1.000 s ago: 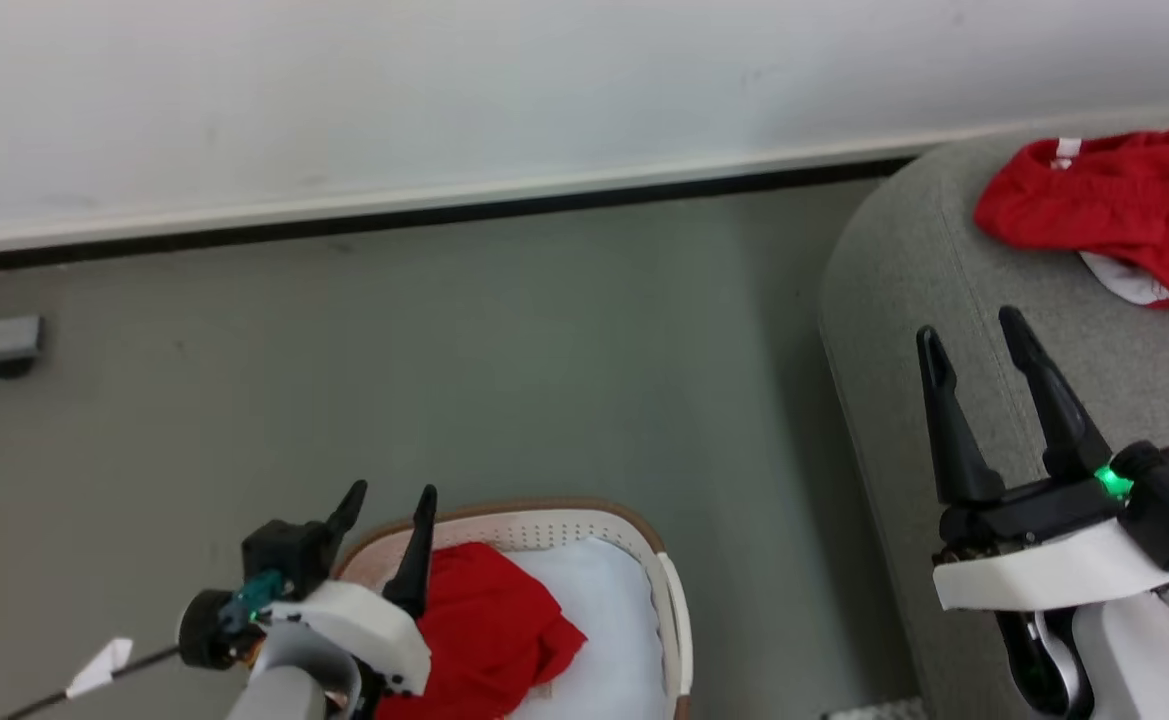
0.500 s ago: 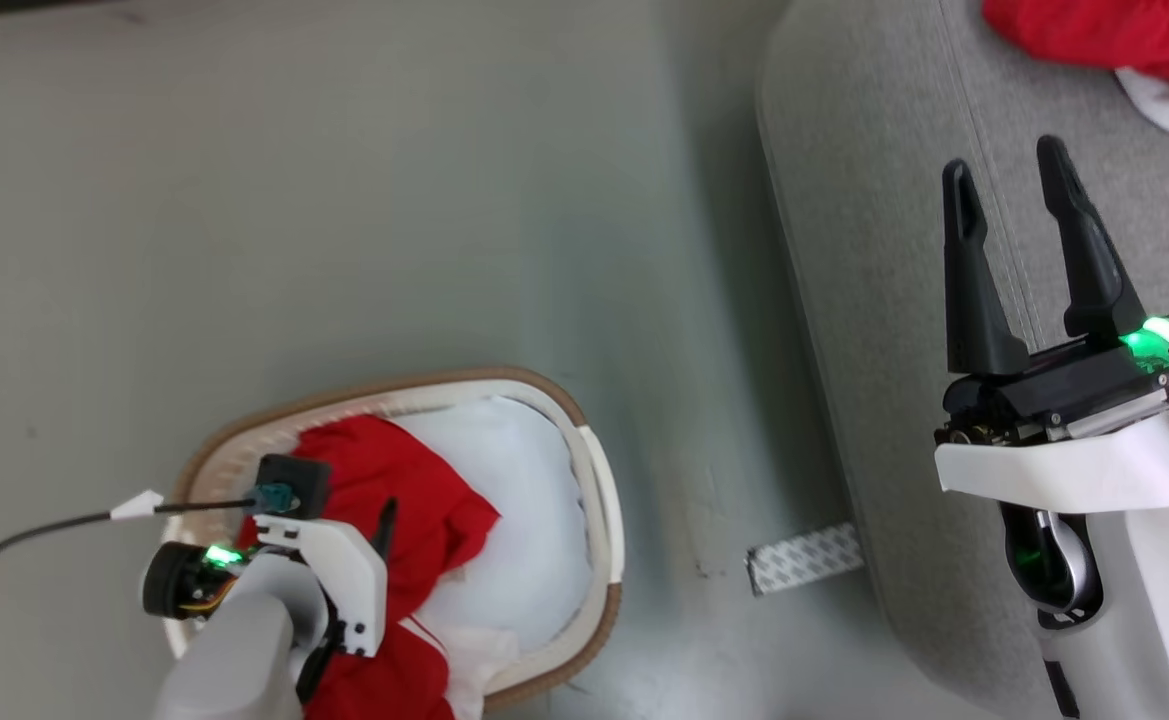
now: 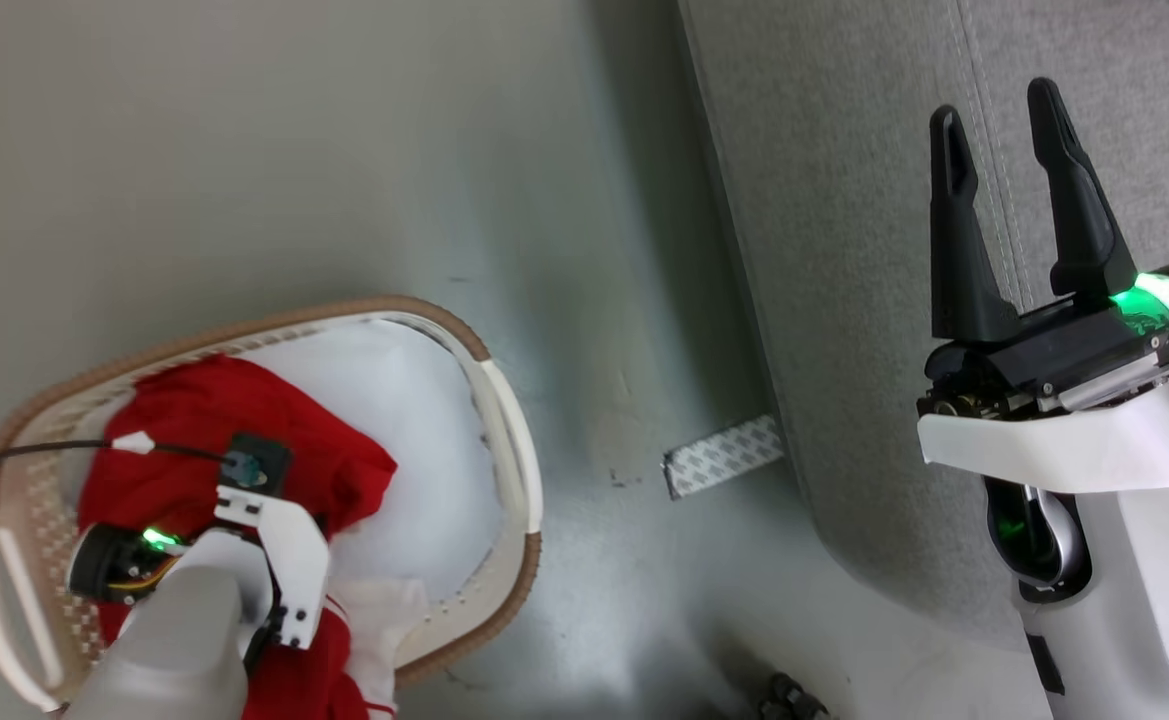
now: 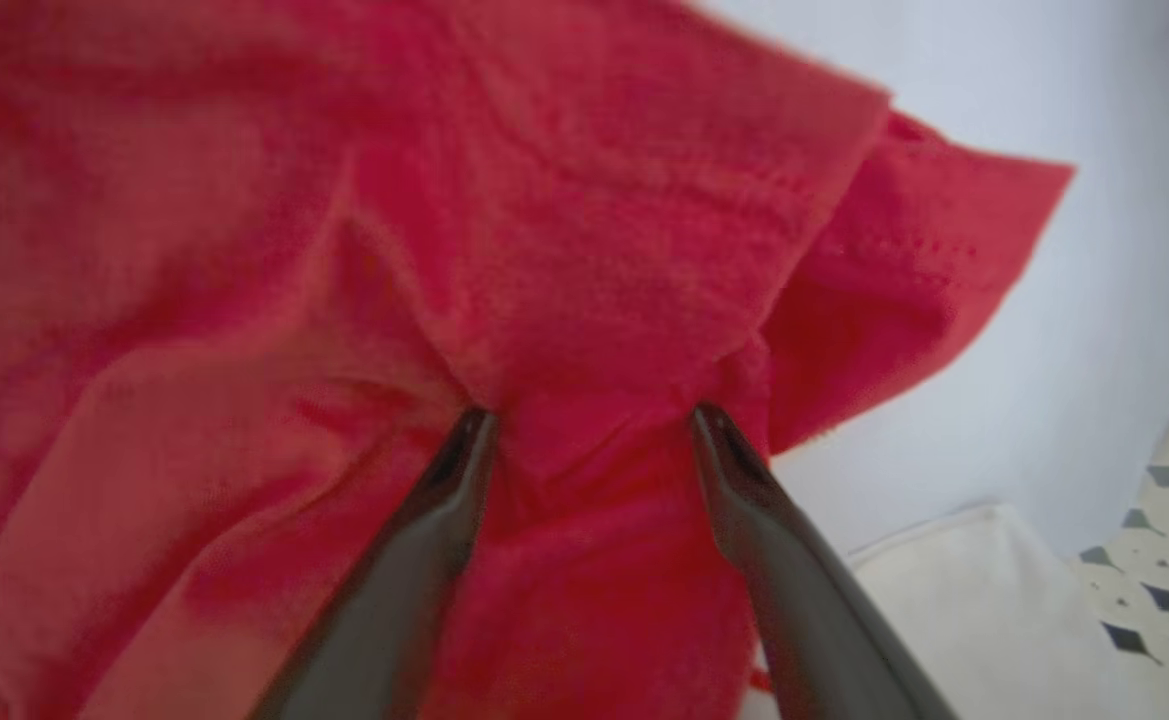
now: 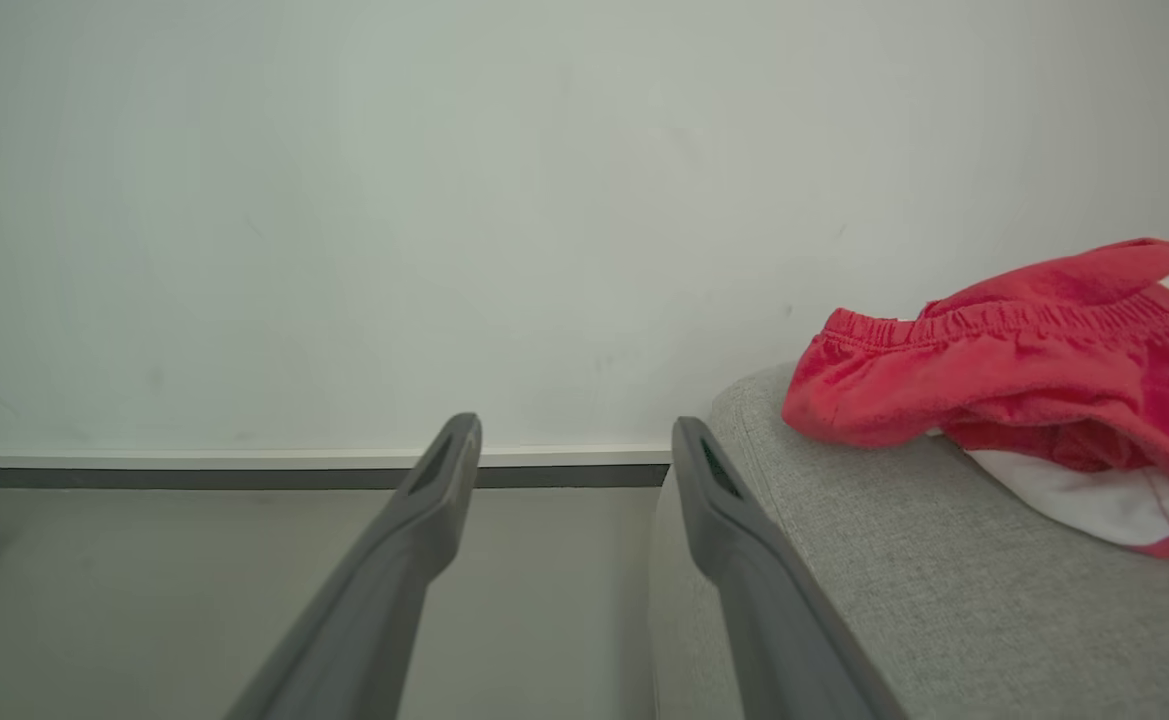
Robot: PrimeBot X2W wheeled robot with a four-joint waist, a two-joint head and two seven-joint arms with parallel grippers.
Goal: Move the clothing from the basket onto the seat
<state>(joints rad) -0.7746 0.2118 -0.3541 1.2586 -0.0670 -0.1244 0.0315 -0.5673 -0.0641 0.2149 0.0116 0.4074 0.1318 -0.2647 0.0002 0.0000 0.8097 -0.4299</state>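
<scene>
One garment (image 5: 1024, 370) is already on the seat (image 5: 844, 580) past the wide, empty right fingers (image 5: 414, 540). Left fingers (image 4: 414, 570), spread, are dug into the clothing (image 4: 544, 200) left in the basket (image 3: 504, 410), nothing pinched yet.

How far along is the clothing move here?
Done: one red garment lies on the seat. In hand: the left gripper, jaws open, presses into the red clothing in the basket. Left: lifting that and carrying it over. The right gripper hangs open near the seat.
</scene>
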